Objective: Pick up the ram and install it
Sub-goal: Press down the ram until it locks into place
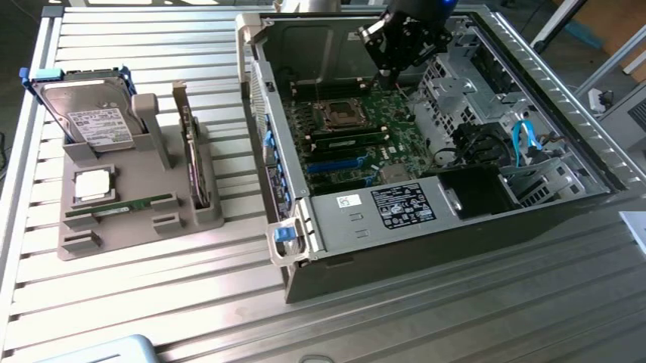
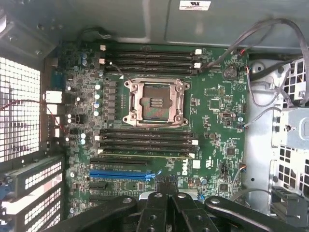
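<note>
ram: a thin green stick [image 1: 119, 206] lying flat in a slot of the grey holder tray [image 1: 91, 246], at about 9 o'clock in the exterior view; well apart from the computer case [image 1: 424, 249]
around it: the square silver processor chip [image 1: 93, 184] sits just above it in the tray; a hard drive [image 1: 89, 113] stands at the tray's far end
pincer: [image 1: 389, 73] hangs over the green motherboard [image 2: 212, 106] inside the open case, at about 1 o'clock in the exterior view; in the wrist view the fingers [image 2: 161, 200] look pressed together with nothing between them
ram slots: long dark slots [image 2: 145, 140] lie beside the empty processor socket [image 2: 154, 102]; one looks to have a stick in it already, but I cannot be sure
how the ram will handle: I think it is very light, stiff and thin; easy to snap or scratch, and its little chips and gold edge should not be squeezed
where to hold: I think the two long flat sides near the middle are best; it sits low in its slot, so only its top edge sticks up to grab
</note>
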`<action>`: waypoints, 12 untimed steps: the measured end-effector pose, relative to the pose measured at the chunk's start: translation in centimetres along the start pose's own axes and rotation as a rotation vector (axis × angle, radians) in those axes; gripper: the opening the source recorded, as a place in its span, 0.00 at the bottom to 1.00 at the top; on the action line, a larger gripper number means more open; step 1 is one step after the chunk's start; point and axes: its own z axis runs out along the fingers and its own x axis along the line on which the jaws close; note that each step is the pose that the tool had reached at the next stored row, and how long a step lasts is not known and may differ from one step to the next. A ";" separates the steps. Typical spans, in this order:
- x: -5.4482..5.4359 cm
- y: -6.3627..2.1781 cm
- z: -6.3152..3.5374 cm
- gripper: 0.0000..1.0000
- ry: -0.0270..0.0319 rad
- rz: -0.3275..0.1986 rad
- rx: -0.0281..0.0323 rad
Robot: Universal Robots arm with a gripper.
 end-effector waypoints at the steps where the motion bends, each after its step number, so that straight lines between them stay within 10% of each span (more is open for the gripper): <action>1: 0.0 0.00 0.00 0.11 0.0000 0.000 0.0000; 4: -0.2 -0.01 0.00 0.11 0.0111 0.000 -0.0004; 12: -0.1 0.00 -0.34 0.11 0.0099 0.000 -0.0004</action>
